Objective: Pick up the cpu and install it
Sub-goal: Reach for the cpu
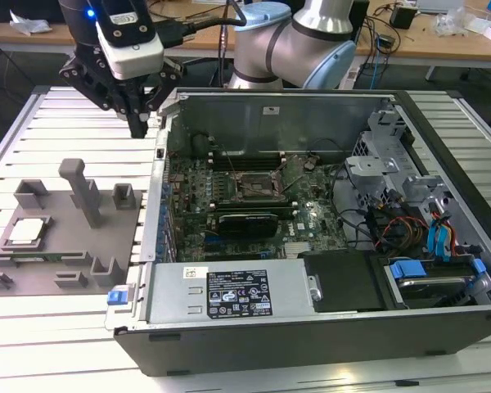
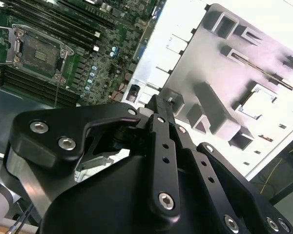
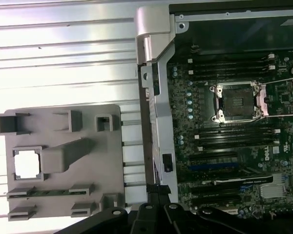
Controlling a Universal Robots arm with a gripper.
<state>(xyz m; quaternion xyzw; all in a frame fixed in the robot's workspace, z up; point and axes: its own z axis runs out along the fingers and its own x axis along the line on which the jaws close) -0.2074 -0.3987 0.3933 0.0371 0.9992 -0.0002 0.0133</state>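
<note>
In the exterior view the arm's upper part is cut off at the top edge. The black linkage also hides much of the near scene in the second wrist view. The cpu (image 1: 26, 232) lies flat in a square pocket of the grey fixture plate (image 1: 69, 246), on the slatted surface (image 1: 65, 123) at the exterior view's left. In the first wrist view the cpu (image 3: 27, 164) glares to a blank white patch, so its top cannot be made out. The gripper (image 1: 139, 128) hangs over the surface beside the far left corner of the open computer case (image 1: 311, 315), well apart from the cpu. Its fingertips are drawn together and grip nothing. Inside the case, the socket (image 1: 254, 187) shows a dark centre.
</note>
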